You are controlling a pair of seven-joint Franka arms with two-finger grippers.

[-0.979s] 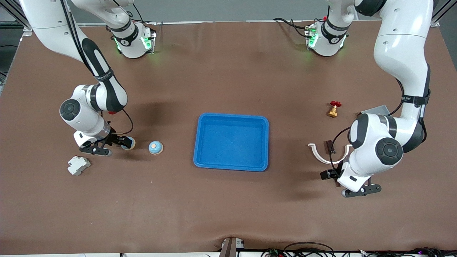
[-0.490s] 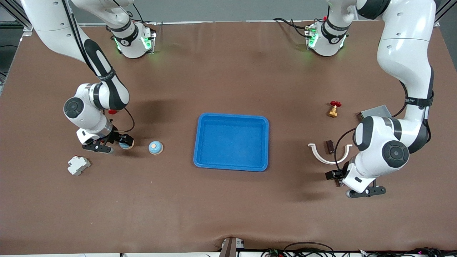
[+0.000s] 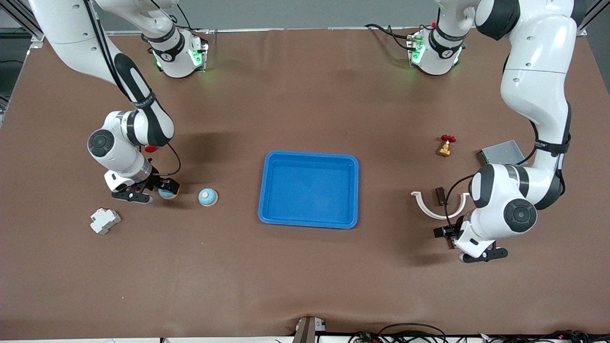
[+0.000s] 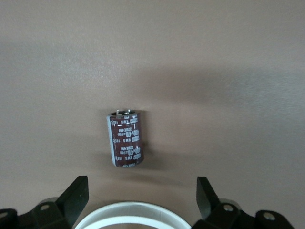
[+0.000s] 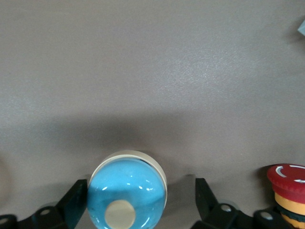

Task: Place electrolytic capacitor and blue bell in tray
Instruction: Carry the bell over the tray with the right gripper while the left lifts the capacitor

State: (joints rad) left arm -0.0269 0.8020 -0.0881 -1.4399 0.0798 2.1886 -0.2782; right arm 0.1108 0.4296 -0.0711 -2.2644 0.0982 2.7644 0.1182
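Note:
The bright-blue tray [image 3: 267,190] lies mid-table. One blue bell [image 3: 167,193] sits on the table toward the right arm's end. In the right wrist view the bell [image 5: 127,191] lies between my right gripper's [image 5: 139,202] open fingers [image 5: 74,200], not gripped. A second blue bell [image 3: 208,196] stands between it and the tray. The dark-red electrolytic capacitor [image 3: 439,195] lies inside a white half ring [image 3: 431,212]. My left gripper [image 4: 140,202] is open and low over the ring's rim [image 4: 131,212], with the capacitor [image 4: 125,139] just ahead of it. In the front view both grippers [image 3: 151,193] [image 3: 460,240] are mostly hidden under their hands.
A red push button [image 5: 288,188] stands close beside the right gripper. A white breaker block [image 3: 105,220] lies nearer the front camera. A brass valve with a red handle [image 3: 445,145] and a grey metal plate [image 3: 500,152] lie toward the left arm's end.
The right gripper has shifted slightly. The left arm's elbow has swung and its hand has shifted a little. No object has moved.

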